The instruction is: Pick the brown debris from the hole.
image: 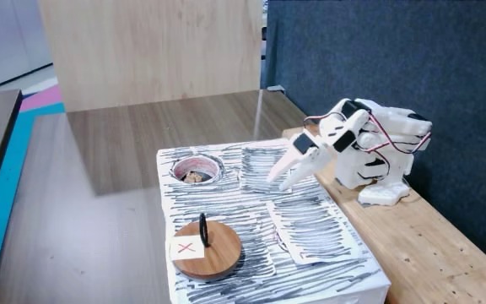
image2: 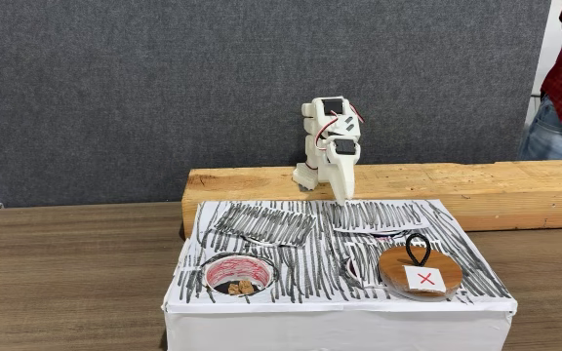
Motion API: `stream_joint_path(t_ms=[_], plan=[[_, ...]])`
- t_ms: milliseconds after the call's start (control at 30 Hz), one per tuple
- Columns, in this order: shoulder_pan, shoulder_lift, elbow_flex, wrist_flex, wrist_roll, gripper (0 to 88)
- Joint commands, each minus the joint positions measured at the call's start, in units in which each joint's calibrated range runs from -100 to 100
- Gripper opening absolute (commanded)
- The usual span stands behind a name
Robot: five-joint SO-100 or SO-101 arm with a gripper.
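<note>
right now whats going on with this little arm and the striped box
A small white arm sits folded on a wooden beam behind the striped box. Its pincer points down at the box top, holding nothing. The brown debris lies untouched in the red-rimmed hole, and a wooden disc with a red X label rests on the box's other front corner.

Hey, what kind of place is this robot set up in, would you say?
Probably a lab or workshop corner with a makeshift test rig: a small white arm with its gripper on a wooden beam, a hand-striped white box with a hole, and a grey fabric partition behind.
</note>
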Motion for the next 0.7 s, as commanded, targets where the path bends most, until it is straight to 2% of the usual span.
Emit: stream_joint_path(t_ms=[0, 667], plan=[[-0.3, 0.0, 0.2, -0.1, 0.0, 15.9], [-0.3, 0.0, 0.2, -0.2, -0.4, 16.1]])
